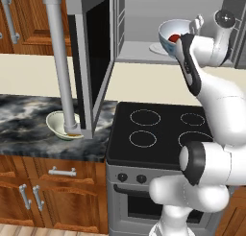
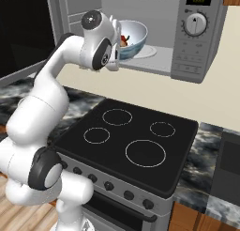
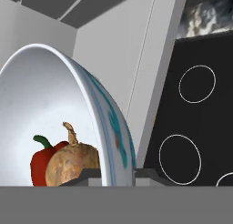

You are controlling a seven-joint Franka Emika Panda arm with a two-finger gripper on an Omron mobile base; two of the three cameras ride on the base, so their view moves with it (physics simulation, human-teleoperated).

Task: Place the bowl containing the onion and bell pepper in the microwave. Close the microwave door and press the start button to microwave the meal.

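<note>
The stove (image 2: pixel 136 141) lies nearest, just under the arm, which reaches up over it into the microwave (image 2: pixel 187 33) above. The door (image 1: pixel 93 62) hangs swung wide to the left, so the way in is free; it must stay so until the arm is out.

In the hand view the fingers (image 3: pixel 91 175) stand one on each side of the bowl's (image 3: pixel 59 114) rim, inner and outer wall between them: the gripper (image 3: pixel 111 176) is nearly together, clamped on that thin wall. Pinching the rim lets the hand stay outside the food.

The bowl (image 2: pixel 131 37) sits at the cavity's mouth over the white turntable (image 2: pixel 147 50), seemingly tilted toward the hand; whether it rests on the plate I cannot tell. The onion (image 3: pixel 73 166) and pepper (image 3: pixel 42 161) lie touching, low in the bowl.

Judging by this, placing is nearly finished; release, closing the door and pressing start remain.
</note>
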